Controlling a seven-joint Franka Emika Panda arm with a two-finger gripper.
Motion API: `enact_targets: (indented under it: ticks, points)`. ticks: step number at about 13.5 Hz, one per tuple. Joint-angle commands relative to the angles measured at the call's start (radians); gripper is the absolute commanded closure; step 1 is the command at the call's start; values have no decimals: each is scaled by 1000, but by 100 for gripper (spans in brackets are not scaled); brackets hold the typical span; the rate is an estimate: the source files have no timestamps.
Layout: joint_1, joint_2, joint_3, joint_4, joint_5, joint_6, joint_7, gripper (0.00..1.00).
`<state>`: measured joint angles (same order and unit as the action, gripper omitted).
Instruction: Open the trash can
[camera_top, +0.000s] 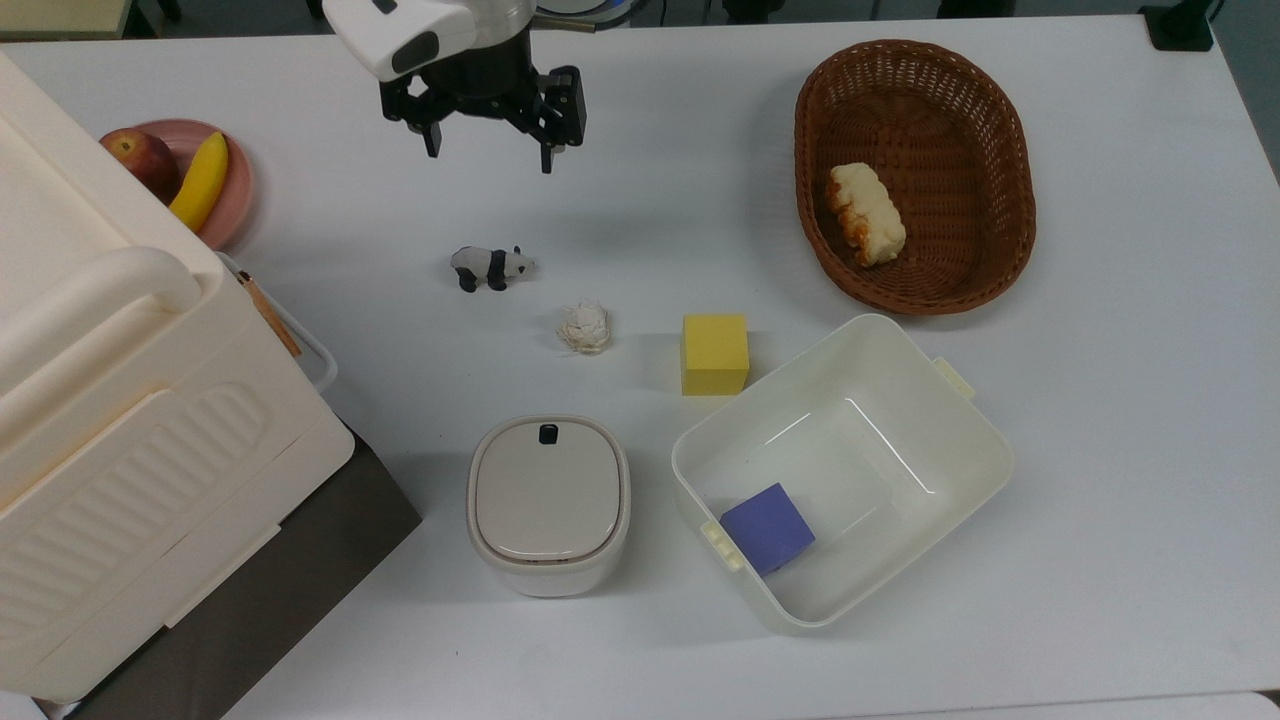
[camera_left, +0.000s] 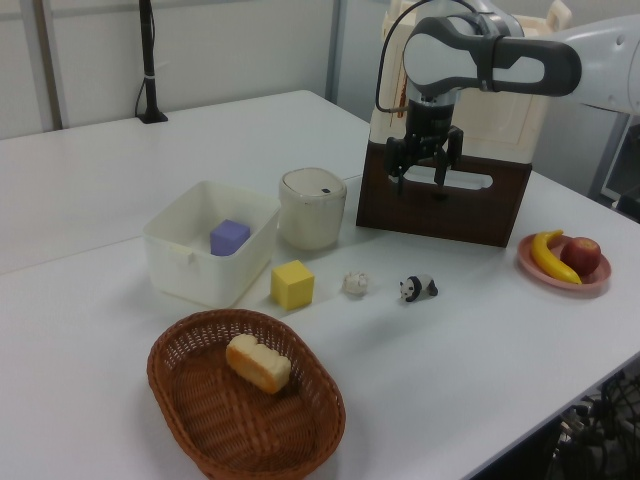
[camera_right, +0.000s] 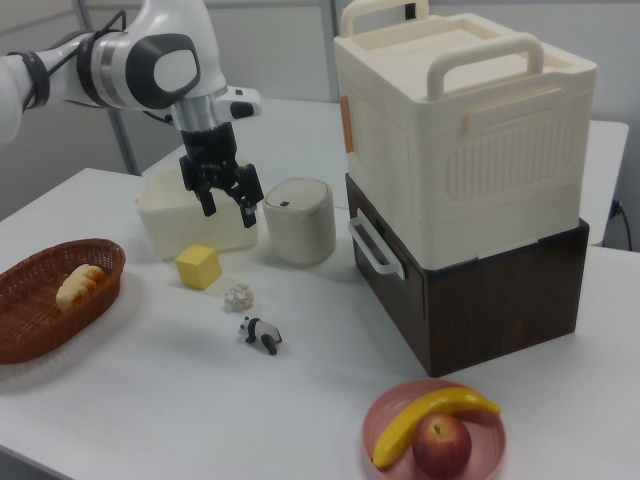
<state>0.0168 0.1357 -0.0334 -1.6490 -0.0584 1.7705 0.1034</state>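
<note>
The trash can is a small cream-white rounded-square bin with a flat beige lid and a black button. It stands upright near the front of the table in the top view, also in the left view and the right view. My gripper hangs open and empty above the table, high in the top view and well apart from the bin. The left view has the gripper to the bin's right. The right view places the gripper just left of the bin.
A toy panda, a crumpled paper ball and a yellow cube lie between gripper and bin. A lidless white tub holds a purple cube. A wicker basket, a big cream box and a fruit plate ring the table.
</note>
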Motion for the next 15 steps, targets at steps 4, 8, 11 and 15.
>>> enact_targets:
  ticks: [4, 8, 11, 15]
  points:
    - [5, 37, 7, 3, 0, 66, -40, 11]
    - [3, 88, 6, 20, 32, 215, -77, 77]
    - [9, 191, 15, 127, 35, 377, -68, 79]
    - [35, 297, 12, 208, 23, 599, -71, 79]
